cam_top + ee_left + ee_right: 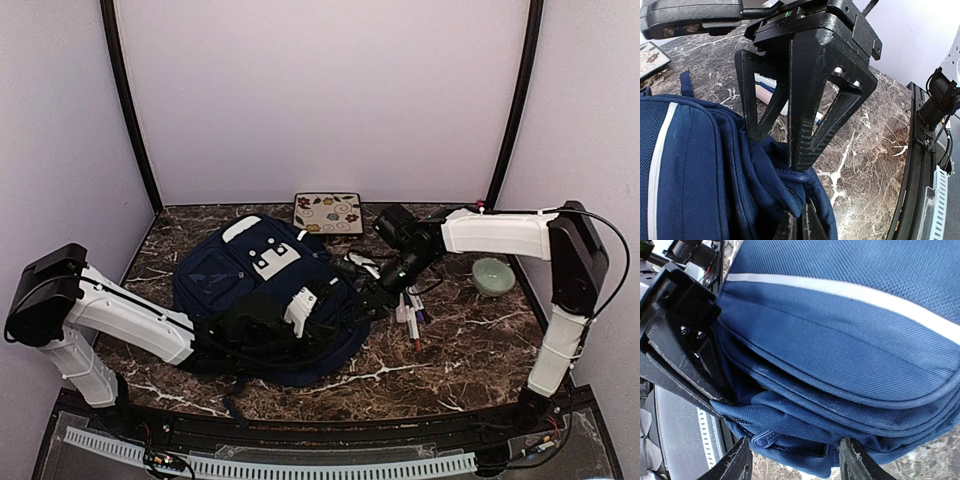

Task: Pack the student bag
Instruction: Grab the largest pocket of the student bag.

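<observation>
A dark marble tabletop (470, 350) veined in white sits between pale lilac walls. We see the student bag (235, 275) lying flat on its left half, white patches facing up, reaching from near the far edge almost to the near edge.

The left gripper (801, 227) is at the bag's right side, toward the near edge. Its fingers are pressed together on a fold of navy fabric at the rim of the bag's opening. The right gripper (796, 445) meets the same rim, coming in from the right edge of the tabletop. Its fingers (737, 465) stand well apart, one on either side of a bunched stretch of rim where a zipper pull (765, 439) lies. In the left wrist view both of its tips rest against the fabric, and nothing looks pinched between them.

Some markers (412, 320) lie just beside the bag. A green bowl (493, 276) sits near the right edge, and a patterned book (327, 213) lies at the far edge.
</observation>
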You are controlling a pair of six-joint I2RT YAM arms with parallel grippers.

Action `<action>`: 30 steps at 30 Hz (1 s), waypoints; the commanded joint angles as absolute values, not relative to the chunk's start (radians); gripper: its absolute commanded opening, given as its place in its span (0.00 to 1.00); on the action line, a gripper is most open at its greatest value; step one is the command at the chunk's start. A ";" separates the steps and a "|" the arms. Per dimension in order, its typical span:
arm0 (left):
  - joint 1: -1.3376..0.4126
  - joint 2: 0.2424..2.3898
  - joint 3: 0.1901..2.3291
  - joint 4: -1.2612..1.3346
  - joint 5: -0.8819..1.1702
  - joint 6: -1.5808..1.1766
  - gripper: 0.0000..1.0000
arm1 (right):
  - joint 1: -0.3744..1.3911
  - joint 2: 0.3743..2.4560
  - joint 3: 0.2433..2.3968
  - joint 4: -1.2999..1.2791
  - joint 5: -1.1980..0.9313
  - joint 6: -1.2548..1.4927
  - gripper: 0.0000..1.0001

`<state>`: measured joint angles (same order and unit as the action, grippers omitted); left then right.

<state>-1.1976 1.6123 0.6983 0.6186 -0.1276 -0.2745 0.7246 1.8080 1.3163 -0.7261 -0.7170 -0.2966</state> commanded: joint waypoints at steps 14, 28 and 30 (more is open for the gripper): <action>-1.193 1.595 0.690 0.840 -0.207 -0.315 0.00 | 0.756 1.732 1.234 -0.663 -0.754 -0.172 0.59; -1.193 1.640 0.718 0.886 -0.168 -0.322 0.00 | 0.774 1.800 1.273 -0.665 -0.740 -0.149 0.51; -1.193 1.648 0.719 0.896 -0.160 -0.326 0.00 | 0.774 1.811 1.274 -0.654 -0.754 -0.147 0.47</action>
